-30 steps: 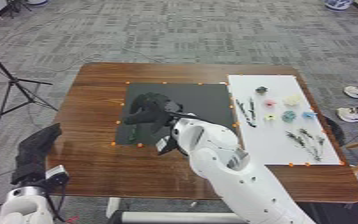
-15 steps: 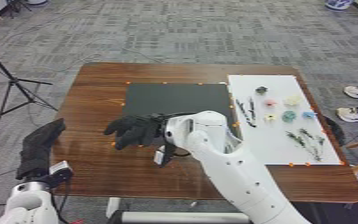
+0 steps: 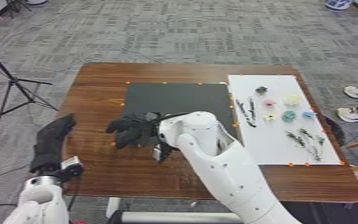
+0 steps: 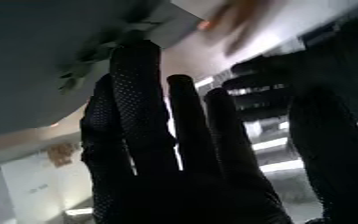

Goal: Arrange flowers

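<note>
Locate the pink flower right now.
Head view, right side: the pink flower lies on the white sheet, just left of the larger cream flower, with the small yellow flower nearer the robot.

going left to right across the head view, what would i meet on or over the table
Black-gloved left robot hand, dark rectangular mat, slim dark plant sprigs, small pink flower, small teal flower, small light blue flower.
</note>
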